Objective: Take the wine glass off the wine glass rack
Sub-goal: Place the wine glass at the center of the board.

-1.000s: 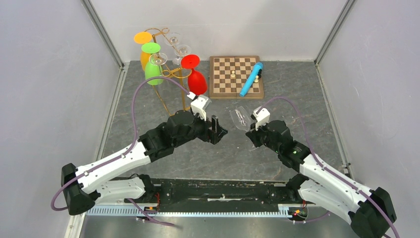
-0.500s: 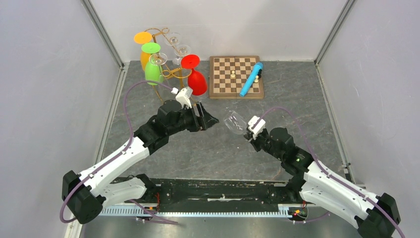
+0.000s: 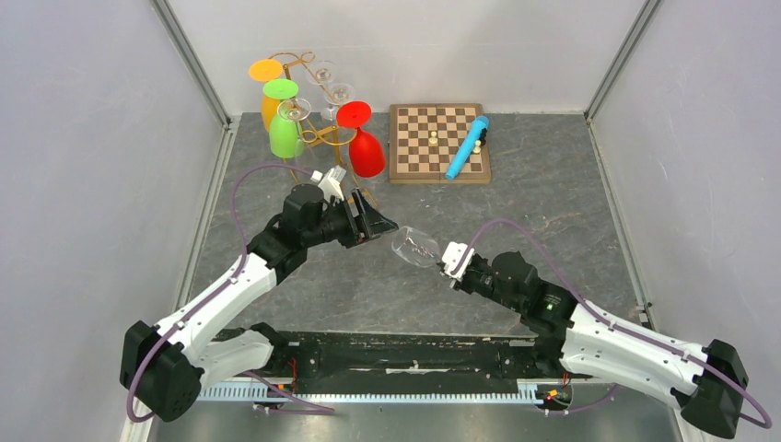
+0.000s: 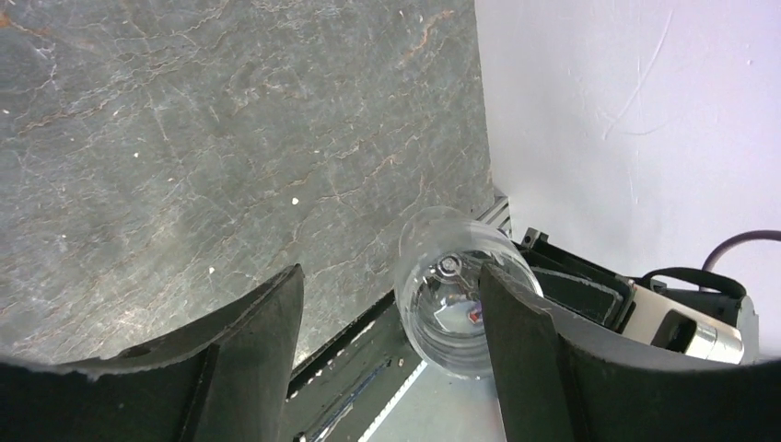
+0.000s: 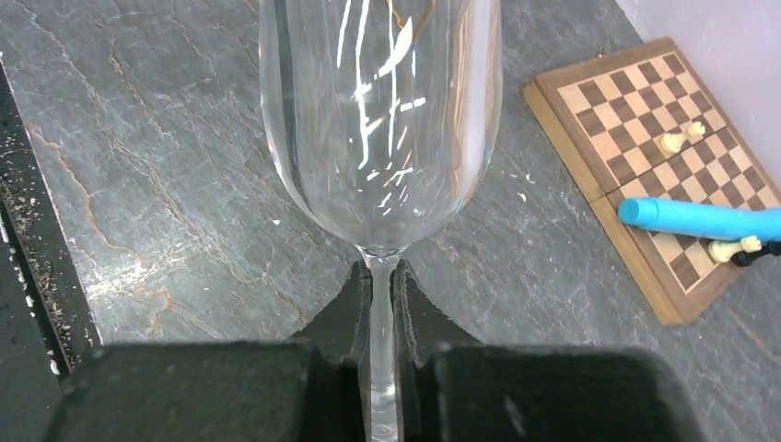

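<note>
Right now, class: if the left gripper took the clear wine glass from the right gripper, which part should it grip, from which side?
Probably the bowl of the wine glass, from its rim end. Its stem is pinched in the right gripper, so only the bowl is free, and its mouth points toward the open left gripper.

Bright, even light; sharp frames

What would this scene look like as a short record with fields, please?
wine glass: clear, off the rack, tipped on its side
right jaws: shut on its stem
left jaws: open, empty, facing the glass's mouth
wine glass rack: far left, other glasses hanging on it
chessboard: far centre, blue tube on it
</note>
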Controlling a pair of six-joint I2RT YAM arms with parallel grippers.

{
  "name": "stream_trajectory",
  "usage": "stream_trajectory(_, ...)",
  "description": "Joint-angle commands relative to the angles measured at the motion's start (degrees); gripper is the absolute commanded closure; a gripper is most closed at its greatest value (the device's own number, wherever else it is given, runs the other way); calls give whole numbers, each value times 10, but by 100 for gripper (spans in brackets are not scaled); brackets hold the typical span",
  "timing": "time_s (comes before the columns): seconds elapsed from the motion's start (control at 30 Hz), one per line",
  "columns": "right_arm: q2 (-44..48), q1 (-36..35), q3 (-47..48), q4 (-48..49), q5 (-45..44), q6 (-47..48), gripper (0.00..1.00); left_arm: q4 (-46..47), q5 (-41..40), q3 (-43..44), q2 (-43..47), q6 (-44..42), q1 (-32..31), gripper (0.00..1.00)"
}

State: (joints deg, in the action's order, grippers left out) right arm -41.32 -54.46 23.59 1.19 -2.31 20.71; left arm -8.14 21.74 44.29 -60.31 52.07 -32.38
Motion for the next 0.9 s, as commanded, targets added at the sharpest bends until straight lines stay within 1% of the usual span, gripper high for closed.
stream_trajectory(0.0, 6, -23, 2, 69, -29, 27, 100, 7, 40, -5, 19, 18, 18, 26)
stream_trajectory(0.1, 11, -33, 1, 79, -37, 31, 100, 2, 52, -6, 20, 16, 20, 32)
stream_trajectory(0.17, 7, -38, 7, 78, -42, 34, 100, 3, 59, -7, 21, 16, 21, 34)
stream_trajectory(0.43, -31, -54, 34, 85, -65, 38, 100, 1, 90, -6, 22, 9, 21, 35)
stream_trajectory(0.57, -33, -61, 39, 99, -66, 39, 100, -19, 94, -2, 25, -6, 21, 37)
stream_trajectory(0.87, -18, -76, 42, 94, -85, 42, 100, -26, 92, -7, 31, -10, 21, 40)
